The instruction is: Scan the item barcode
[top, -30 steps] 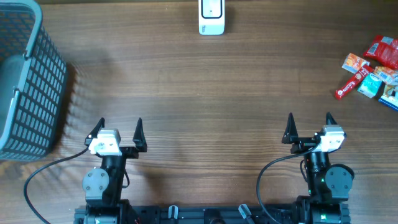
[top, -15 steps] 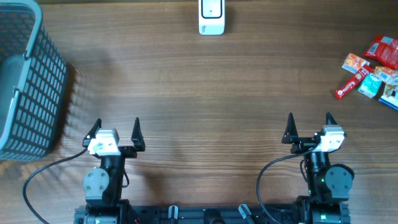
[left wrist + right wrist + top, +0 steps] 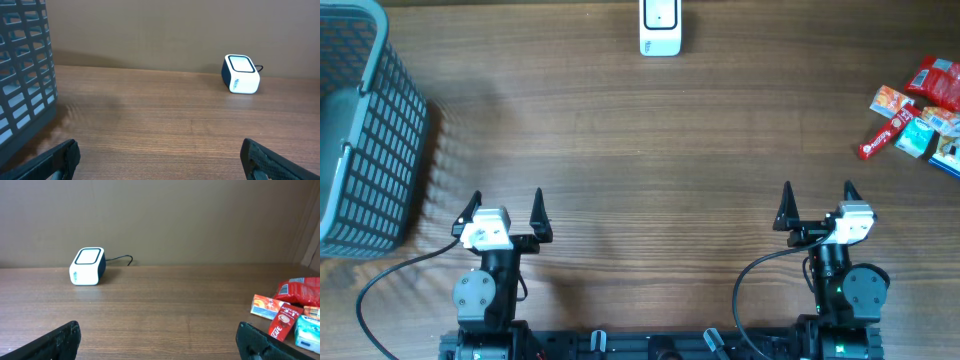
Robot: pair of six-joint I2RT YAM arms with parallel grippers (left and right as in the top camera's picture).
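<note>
Looking from the near edge of the counter (image 3: 640, 150), the left gripper (image 3: 507, 198) and right gripper (image 3: 817, 190) both sat there with jaws spread wide, nothing in either. The items to scan were a little pile of snack packets (image 3: 932, 118) way over at the right edge, toward the far right corner, all touching or overlapping. That's where I figured trouble would start: going for the red stick packet (image 3: 883, 136) on the pile's near-left side could've dragged its neighbours along, or shoved something off the edge. They lay flat too, so the jaws might've skidded over them. Couldn't tell where any barcode was, so a wrong face could've gone to the scanner (image 3: 660, 27) at the middle of the far edge. That little box looked light; a bump could've turned it.
</note>
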